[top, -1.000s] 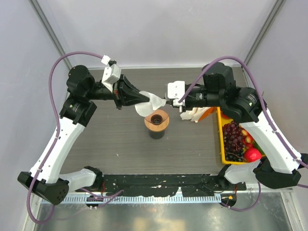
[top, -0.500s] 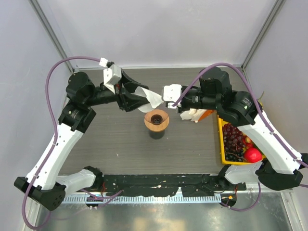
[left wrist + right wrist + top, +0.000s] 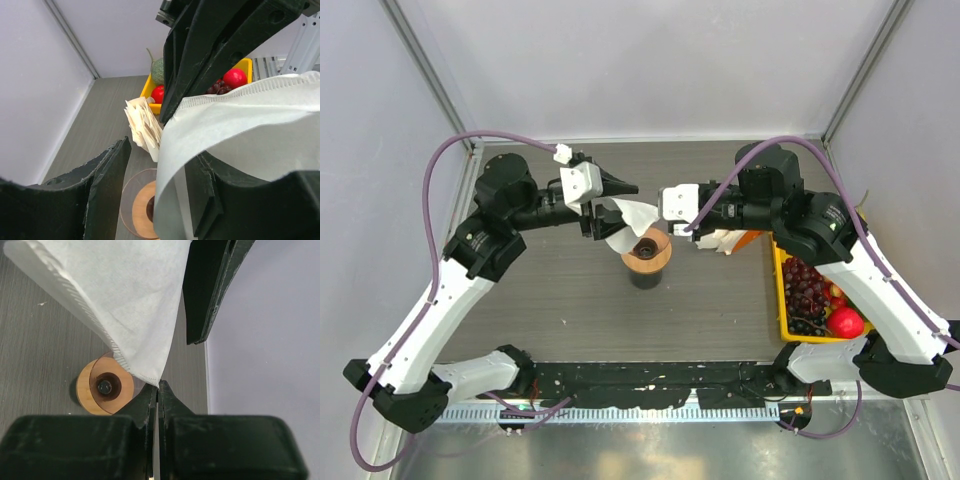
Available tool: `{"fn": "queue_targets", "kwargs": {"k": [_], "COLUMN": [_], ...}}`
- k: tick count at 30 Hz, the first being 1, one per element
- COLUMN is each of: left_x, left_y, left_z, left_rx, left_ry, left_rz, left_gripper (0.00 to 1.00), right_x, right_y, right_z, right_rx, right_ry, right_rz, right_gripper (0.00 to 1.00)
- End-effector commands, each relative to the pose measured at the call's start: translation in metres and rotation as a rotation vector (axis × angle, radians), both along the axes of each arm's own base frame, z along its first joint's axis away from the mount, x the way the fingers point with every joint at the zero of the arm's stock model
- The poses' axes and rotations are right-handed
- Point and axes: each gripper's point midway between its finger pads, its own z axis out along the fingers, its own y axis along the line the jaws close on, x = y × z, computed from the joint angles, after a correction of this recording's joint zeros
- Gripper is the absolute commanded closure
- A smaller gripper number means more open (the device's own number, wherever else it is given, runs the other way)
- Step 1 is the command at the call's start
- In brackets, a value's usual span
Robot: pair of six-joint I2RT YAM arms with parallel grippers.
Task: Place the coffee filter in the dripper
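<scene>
**Filter in the air above the dripper, held by the right hand alone**

We begin at the near edge, where both arms are bolted to the counter (image 3: 560, 290). The left arm (image 3: 450, 280) climbs along the left side and bends inward at the elbow. The right arm (image 3: 880, 290) does the same on the right, passing over the yellow fruit tray (image 3: 781, 305) with its grapes (image 3: 805, 280) and a red fruit (image 3: 845, 321). In the middle of the counter the dripper (image 3: 646, 256) stands upright, a tan collar around a dark centre.

Just behind and above it the two hands meet, pointing at each other. The right hand (image 3: 662, 210) is closed tight on one corner of the coffee filter (image 3: 630, 215). The left hand (image 3: 615, 208) has its jaws apart, and the paper passes between them. The filter hangs in the air and is not in the dripper. From above, its lower edge overlaps the far left part of the collar.

The right wrist camera shows what the top view hides under the white camera block (image 3: 675, 203). There the two fingers (image 3: 147, 405) press together with the paper's tip in the seam, and the dripper sits below on the counter. The left wrist camera shows its own fingers (image 3: 107, 190) spread with the paper draped between them. We cannot tell if the paper touches them. Farther back in that view, the ruffled bunch of filters (image 3: 142, 122) stands just in front of the tray.
</scene>
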Motion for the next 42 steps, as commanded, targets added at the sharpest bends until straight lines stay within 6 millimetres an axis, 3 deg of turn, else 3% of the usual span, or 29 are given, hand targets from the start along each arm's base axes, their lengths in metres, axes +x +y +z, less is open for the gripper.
{"fn": "queue_targets", "kwargs": {"k": [1, 6, 12, 14, 16, 17, 19, 25, 30, 37, 42], "left_x": [0.000, 0.006, -0.008, -0.014, -0.017, -0.019, -0.021, -0.036, -0.037, -0.041, -0.039], "left_y": [-0.003, -0.006, -0.011, -0.010, -0.008, -0.006, -0.002, 0.002, -0.001, -0.005, -0.005], "left_z": [0.014, 0.016, 0.019, 0.018, 0.019, 0.018, 0.016, 0.005, 0.002, -0.005, 0.003], "left_rx": [0.013, 0.020, 0.004, -0.002, -0.011, -0.015, -0.015, 0.030, 0.047, 0.097, 0.072], "left_ry": [-0.127, -0.151, -0.168, -0.181, -0.200, -0.217, -0.296, -0.470, -0.524, -0.572, -0.542], "left_rz": [0.022, 0.051, -0.032, -0.057, -0.058, -0.056, -0.056, -0.130, -0.155, -0.170, -0.139], "left_gripper": [0.47, 0.59, 0.71, 0.83, 1.00, 1.00, 1.00, 1.00, 1.00, 1.00, 1.00], "right_x": [-0.013, -0.017, -0.015, -0.013, -0.013, -0.013, -0.017, -0.044, -0.048, -0.041, -0.039], "right_y": [0.003, 0.005, 0.006, 0.006, 0.005, 0.003, -0.003, -0.013, 0.000, 0.011, 0.012], "right_z": [0.016, 0.014, 0.011, 0.009, 0.011, 0.012, 0.010, -0.004, -0.001, 0.008, -0.011], "right_rx": [0.041, 0.038, 0.030, 0.031, 0.044, 0.047, 0.048, 0.054, 0.073, 0.068, -0.006], "right_ry": [-0.032, -0.020, -0.001, 0.011, 0.036, 0.048, 0.104, 0.334, 0.440, 0.432, 0.421], "right_rz": [0.066, 0.090, 0.078, 0.063, 0.037, 0.025, 0.013, 0.045, 0.070, 0.095, 0.119], "right_gripper": [0.95, 0.95, 0.95, 0.95, 0.80, 0.60, 0.38, 0.18, 0.21, 0.26, 0.39]}}
